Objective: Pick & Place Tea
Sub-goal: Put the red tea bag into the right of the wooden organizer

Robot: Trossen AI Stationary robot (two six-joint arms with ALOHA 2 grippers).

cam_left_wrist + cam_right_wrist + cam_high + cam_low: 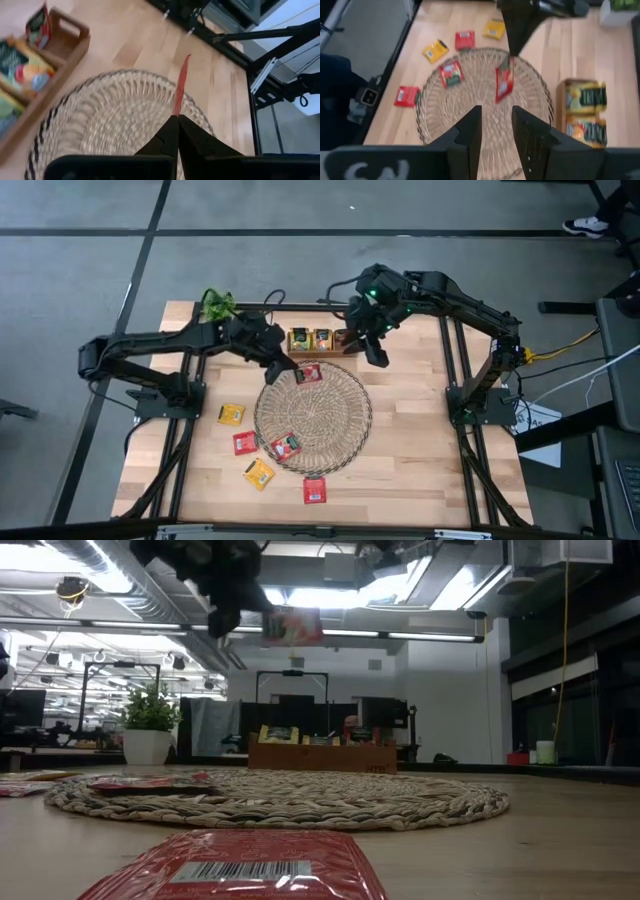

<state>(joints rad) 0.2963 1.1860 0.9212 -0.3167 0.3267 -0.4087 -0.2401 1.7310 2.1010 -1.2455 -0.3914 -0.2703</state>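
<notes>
Pinching a red tea sachet (308, 373) above the wicker mat's (340, 435) twelve-o'clock edge, the left gripper (297, 369) is clenched; the right gripper (376, 358) hangs parted, empty.

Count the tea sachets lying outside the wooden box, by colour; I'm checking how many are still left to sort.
red sachets: 4 (one held by the left gripper, one on the wicker mat, two on the table)
yellow sachets: 2 (both on the table)
Total: 6
</notes>
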